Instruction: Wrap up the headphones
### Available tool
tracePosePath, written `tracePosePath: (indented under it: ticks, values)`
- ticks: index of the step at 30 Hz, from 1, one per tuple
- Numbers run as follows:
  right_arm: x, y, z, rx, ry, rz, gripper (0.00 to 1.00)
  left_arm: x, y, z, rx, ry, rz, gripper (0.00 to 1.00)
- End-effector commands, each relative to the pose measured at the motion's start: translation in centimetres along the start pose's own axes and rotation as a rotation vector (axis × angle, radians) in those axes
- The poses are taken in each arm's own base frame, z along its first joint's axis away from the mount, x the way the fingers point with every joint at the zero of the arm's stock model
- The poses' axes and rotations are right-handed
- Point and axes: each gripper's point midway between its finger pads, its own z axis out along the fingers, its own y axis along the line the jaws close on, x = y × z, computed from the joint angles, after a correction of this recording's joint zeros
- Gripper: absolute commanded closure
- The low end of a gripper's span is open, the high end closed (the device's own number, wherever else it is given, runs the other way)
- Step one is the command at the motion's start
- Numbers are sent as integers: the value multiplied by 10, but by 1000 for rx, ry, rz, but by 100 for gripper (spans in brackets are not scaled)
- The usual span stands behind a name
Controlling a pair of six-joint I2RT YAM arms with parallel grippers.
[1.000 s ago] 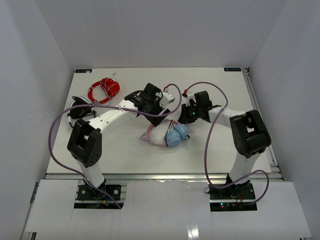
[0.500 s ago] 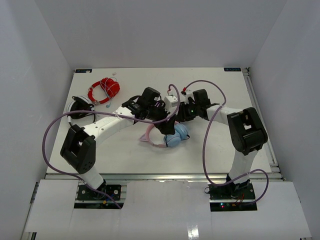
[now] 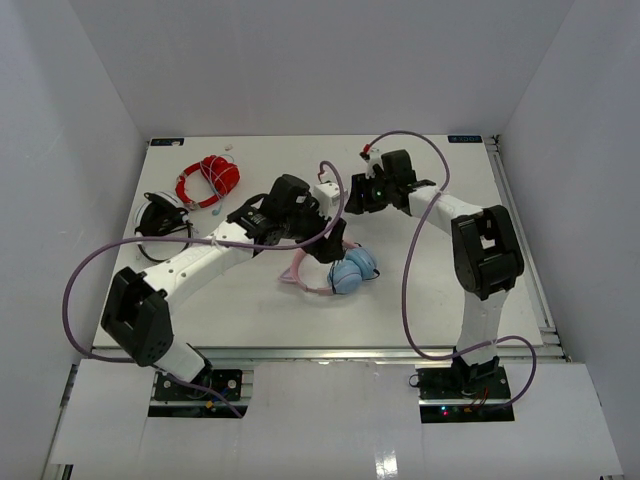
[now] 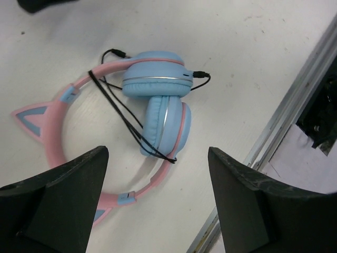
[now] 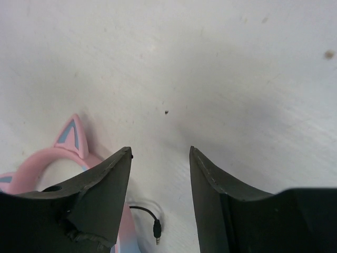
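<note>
Headphones (image 4: 155, 79) lie on table (image 4: 253, 52); left end effector (image 4: 157, 158) gapes.

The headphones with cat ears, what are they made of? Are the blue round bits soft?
The headphones look mostly plastic. The pink headband is smooth and matte, likely hard plastic. The blue earcup pads look puffy with a soft sheen, probably cushioned fake leather, so yes, likely soft. A shiny silvery ring edges each cup. The thin black cable looks rubbery.
</note>
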Motion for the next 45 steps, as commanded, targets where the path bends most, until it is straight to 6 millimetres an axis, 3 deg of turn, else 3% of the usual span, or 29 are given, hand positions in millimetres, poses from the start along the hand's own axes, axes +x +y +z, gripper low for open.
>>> tracePosePath:
  ticks: [1, 5, 9, 12, 15, 18, 20, 26, 32, 38, 45]
  values:
    - [-39, 0, -34, 100, -58, 8, 37, -9, 24, -16, -203, -67, -131, 13]
    - [-41, 8, -67, 147, -102, 5, 37, 8, 24, -18, -227, -53, -241, 13]
    - [-1, 26, -94, 174, -84, -13, 42, 10, 42, -41, -356, -217, -290, 10]
    - [32, 46, -107, 175, -89, -8, 64, 10, 54, -68, -459, -368, -333, 7]
    - [61, 73, -127, 182, -146, -40, 88, 36, 73, -79, -575, -424, -384, 2]
    - [78, 106, -138, 156, -185, -64, 92, 47, 85, -94, -664, -469, -407, 2]
    - [104, 129, -135, 93, -157, -89, 92, 54, 92, -99, -705, -495, -431, 2]
    - [146, 169, -123, -23, -102, -138, 92, 81, 104, -94, -762, -494, -424, 2]
    - [171, 164, -104, 13, -51, -164, 92, 77, 104, -108, -775, -551, -427, 2]
    - [172, 149, -97, 46, -96, -166, 92, 78, 103, -108, -777, -553, -429, 2]
    - [171, 106, -86, 144, -70, -101, 92, 80, 104, -104, -780, -534, -426, 2]
